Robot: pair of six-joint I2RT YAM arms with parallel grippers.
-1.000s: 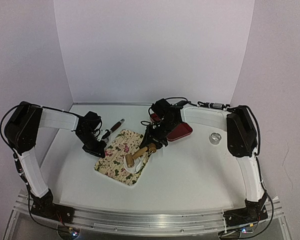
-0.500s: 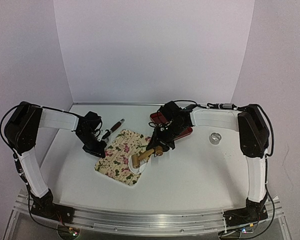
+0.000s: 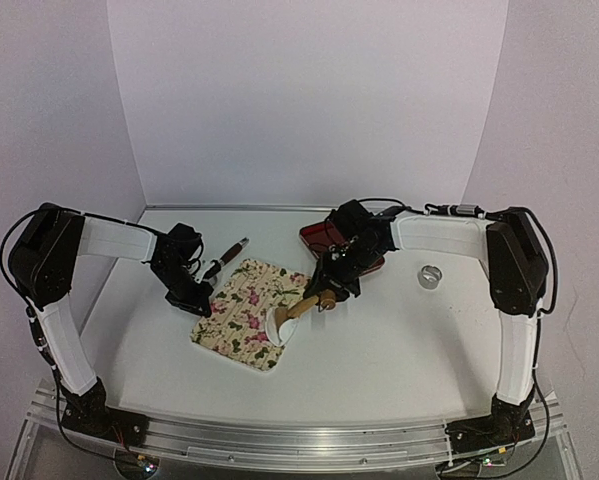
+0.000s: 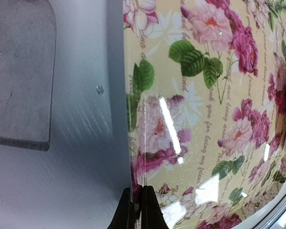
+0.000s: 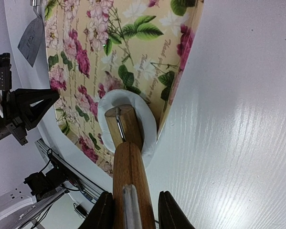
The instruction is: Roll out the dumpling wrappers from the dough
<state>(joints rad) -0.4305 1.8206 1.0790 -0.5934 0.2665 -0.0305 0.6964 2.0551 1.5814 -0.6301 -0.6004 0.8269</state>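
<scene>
From above, a cream rectangular floral board (image 3: pixel 241 312) lies slantwise on the white surface (image 3: pixel 399 350) between the two arms. The left gripper (image 3: pixel 193 301) sits at the board's left edge, low against the surface. The right gripper (image 3: pixel 329 289) reaches in from the right and grasps the far end of a brown wooden rolling pin (image 3: pixel 301 307), which slopes down toward the board. A thin white round dumpling wrapper (image 3: pixel 276 326) lies under the pin's lower end, at the right edge of the floral board near its front corner. Behind the right gripper is a dark red glossy tray (image 3: pixel 372 264), partly hidden by the arm. A small shiny metal ring (image 3: pixel 431 276) stands well apart to the right. A slim dark-handled tool (image 3: pixel 227 257) lies just beyond the board's far left corner.

In the left wrist view, the left gripper is clenched on the thin edge of the floral board, its two black fingertips pressed together with the edge between them. A sliver of the dumpling wrapper shows at the far right side of the board. A grey flat blade (image 4: pixel 18 71) rests on the surface off the board's other side.

In the right wrist view, the right gripper clamps the rolling pin from both sides. The pin's narrower end rests on the middle of the dumpling wrapper, which lies partly over the board's edge. The left gripper shows at the board's opposite edge
</scene>
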